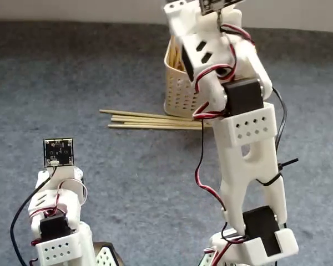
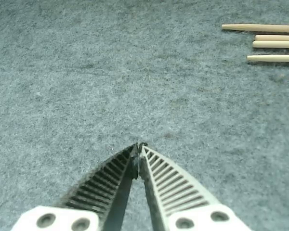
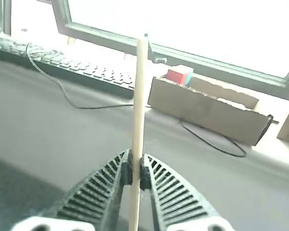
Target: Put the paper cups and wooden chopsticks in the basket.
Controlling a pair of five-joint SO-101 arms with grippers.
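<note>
**Q:** Where is the basket?

**A:** The basket [image 1: 180, 91], pale yellow with perforated walls, stands upright on a grey, carpet-like desk [image 1: 100, 66], toward the far side in the high view.

**Q:** And the chopsticks?

**A:** Several wooden chopsticks [image 1: 150, 121] lie flat and roughly parallel just beside the foot of the basket, on its near side. Their ends stick out past the basket's left wall. The left wrist view catches those same ends [image 2: 274, 43] resting on the grey surface.

**Q:** What is the right arm doing?

**A:** The right arm [image 1: 247, 127] rises tall just right of the basket and leans over its rim, hiding part of it. In its own wrist view, the right pincer [image 3: 137, 163] is clamped tight on 1 chopstick [image 3: 139, 96], which runs straight out past the fingertips.

**Q:** And the left arm?

**A:** The left arm [image 1: 55, 216] sits well apart from the basket, to its near left. The left pincer [image 2: 138, 146] is closed, tips touching, with nothing between them. It points at bare desk, well short of the loose chopsticks.
</note>
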